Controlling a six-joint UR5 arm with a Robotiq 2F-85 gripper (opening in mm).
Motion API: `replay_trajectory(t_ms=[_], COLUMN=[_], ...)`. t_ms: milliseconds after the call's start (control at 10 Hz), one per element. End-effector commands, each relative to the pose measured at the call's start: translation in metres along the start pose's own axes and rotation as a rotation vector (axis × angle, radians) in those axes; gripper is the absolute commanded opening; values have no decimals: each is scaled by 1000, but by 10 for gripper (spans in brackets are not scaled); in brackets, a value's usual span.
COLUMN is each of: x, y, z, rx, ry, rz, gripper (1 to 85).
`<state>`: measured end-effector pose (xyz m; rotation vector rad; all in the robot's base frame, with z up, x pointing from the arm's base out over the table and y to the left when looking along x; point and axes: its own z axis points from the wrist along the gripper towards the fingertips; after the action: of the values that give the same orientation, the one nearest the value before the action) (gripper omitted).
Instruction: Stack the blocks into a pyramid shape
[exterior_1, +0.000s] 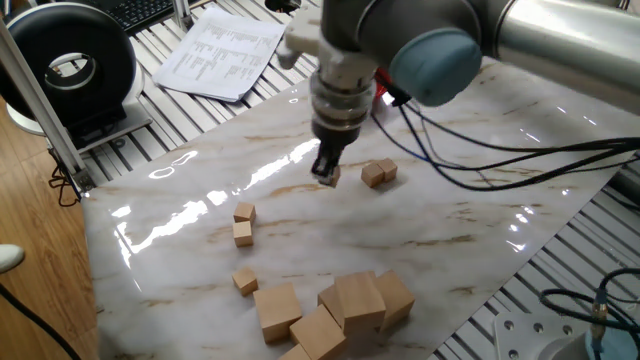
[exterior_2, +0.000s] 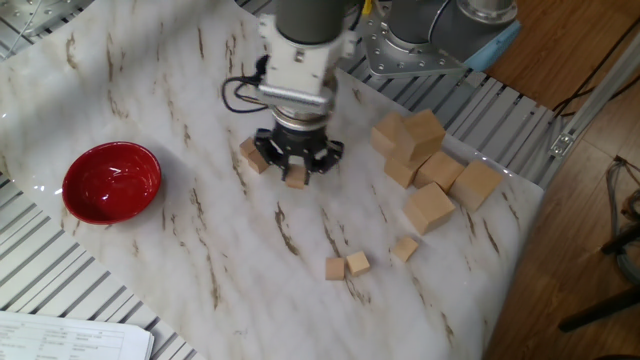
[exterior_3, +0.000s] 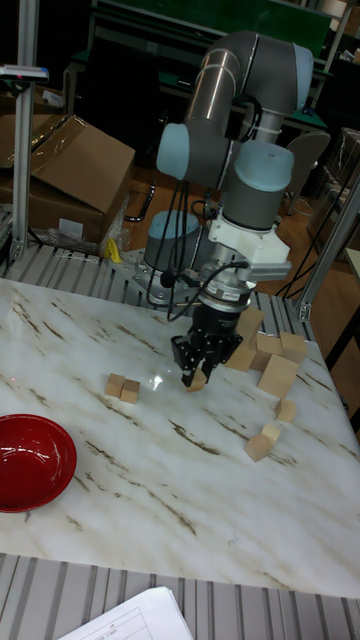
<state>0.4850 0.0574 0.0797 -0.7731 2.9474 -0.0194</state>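
My gripper (exterior_1: 327, 175) (exterior_2: 296, 176) (exterior_3: 197, 377) is shut on one small tan block (exterior_2: 296, 180), held just above the marble table. A pair of small blocks (exterior_1: 378, 173) (exterior_2: 255, 156) (exterior_3: 122, 388) lies side by side close to the gripper, on the red bowl's side. Three more small blocks lie apart from it: two touching (exterior_2: 346, 266) (exterior_1: 243, 222) and a single one (exterior_2: 404, 249) (exterior_1: 245, 280). In the tall fixed view these three (exterior_3: 268, 435) sit right of the gripper.
Several large wooden cubes (exterior_1: 340, 305) (exterior_2: 430, 170) (exterior_3: 270, 360) are heaped near the table edge. A red bowl (exterior_2: 112, 180) (exterior_3: 30, 460) rests on the marble sheet (exterior_1: 450, 230). Papers (exterior_1: 222, 50) and a black spool (exterior_1: 70, 70) lie beyond the sheet.
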Motion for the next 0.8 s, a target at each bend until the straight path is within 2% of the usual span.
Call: replay_trajectory(t_ms=[0,300,600,700], x=[13,24,16,15], y=[-20,-32,-37,-42], z=[0,7,7,7], rx=[-20,-25,5,30], ry=[-5,-19,-44,-43], rz=[-41,-92,-228,-305], gripper=[160,170,180,187])
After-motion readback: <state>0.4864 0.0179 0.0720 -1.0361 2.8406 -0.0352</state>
